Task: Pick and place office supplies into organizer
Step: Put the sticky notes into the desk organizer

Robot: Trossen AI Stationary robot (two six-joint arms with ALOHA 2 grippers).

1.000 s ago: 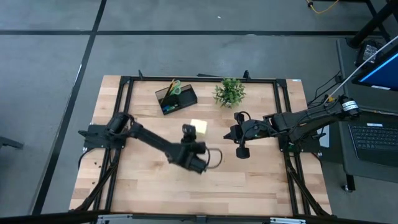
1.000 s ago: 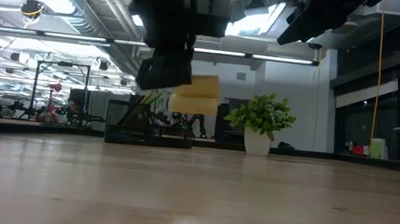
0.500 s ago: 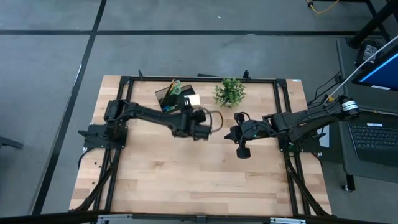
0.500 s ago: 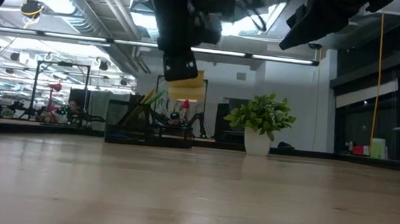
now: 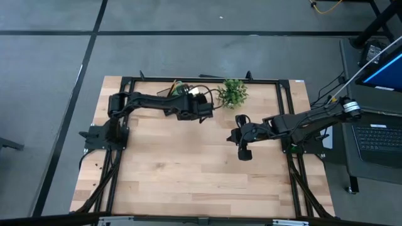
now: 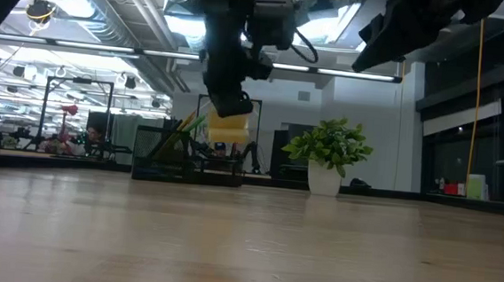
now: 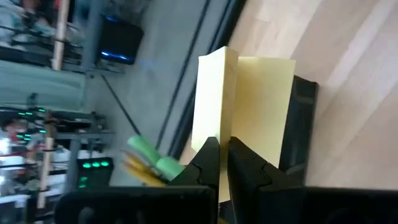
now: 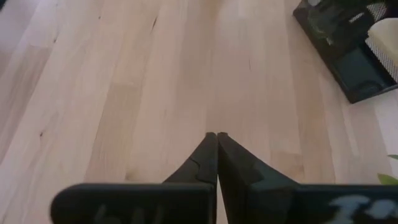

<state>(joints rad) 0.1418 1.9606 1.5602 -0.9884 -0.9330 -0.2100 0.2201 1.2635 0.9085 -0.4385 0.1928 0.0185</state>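
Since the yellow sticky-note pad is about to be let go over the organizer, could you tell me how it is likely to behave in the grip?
The sticky-note pad, pinched by its edge in the left pincer, probably weighs little. Its sheets fan apart at the free end, so it may flex or splay. Released above the organizer, it could land tilted.

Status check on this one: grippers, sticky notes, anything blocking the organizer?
Left gripper shut on sticky-note pad, above organizer. Right gripper shut, empty, mid-table. Nothing blocking.
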